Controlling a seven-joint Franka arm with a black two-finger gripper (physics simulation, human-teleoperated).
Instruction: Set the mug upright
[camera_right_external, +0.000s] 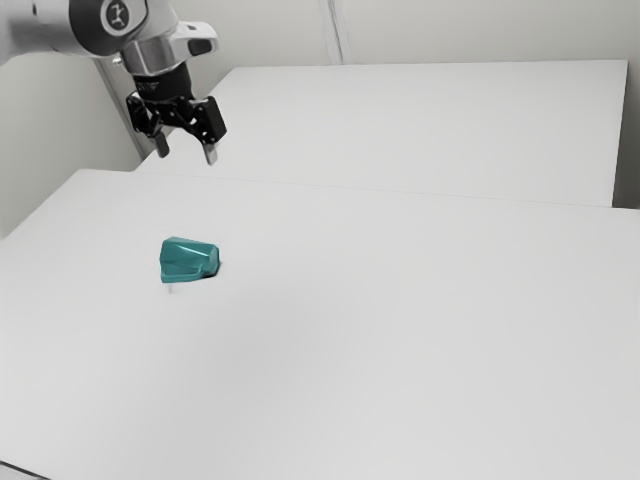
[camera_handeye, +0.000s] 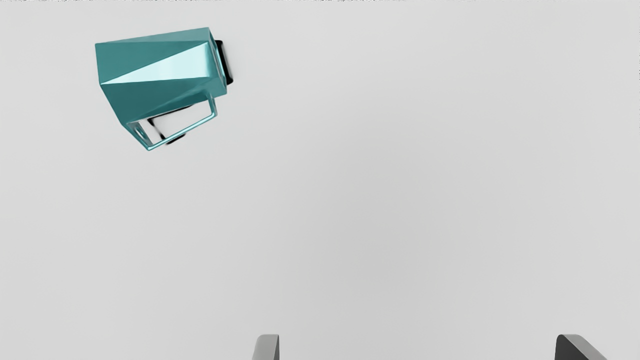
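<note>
1. We see the mug (camera_right_external: 188, 261) on the table (camera_right_external: 400, 350). It is blue-green and has flat, shiny sides with sharp folds.
2. The mug lies on its side, so it is not standing up. It is in the exterior view's left half.
3. One end of the mug is wide and the other end is smaller. In the exterior view, the wide end points to the exterior view's left and the small end points to the exterior view's right.
4. The mug has a thin handle (camera_handeye: 182, 132) with corners. It sticks out from the mug's side like a bent loop, and we can see the table through it.
5. We can't see well into the mug, so we can't tell what is in it.
6. By the small end, we see a dark strip (camera_handeye: 224, 62) right next to the mug.
7. Our gripper (camera_right_external: 186, 153) is up in the air, over the table. It points down, and it is well apart from the mug.
8. Our fingers (camera_handeye: 267, 348) are spread wide, with a big gap between the two tips. The mug is away from both of them.
9. Our arm (camera_right_external: 40, 27) comes in from the exterior view's upper left. Behind the table is a pale wall (camera_right_external: 480, 30).
</note>
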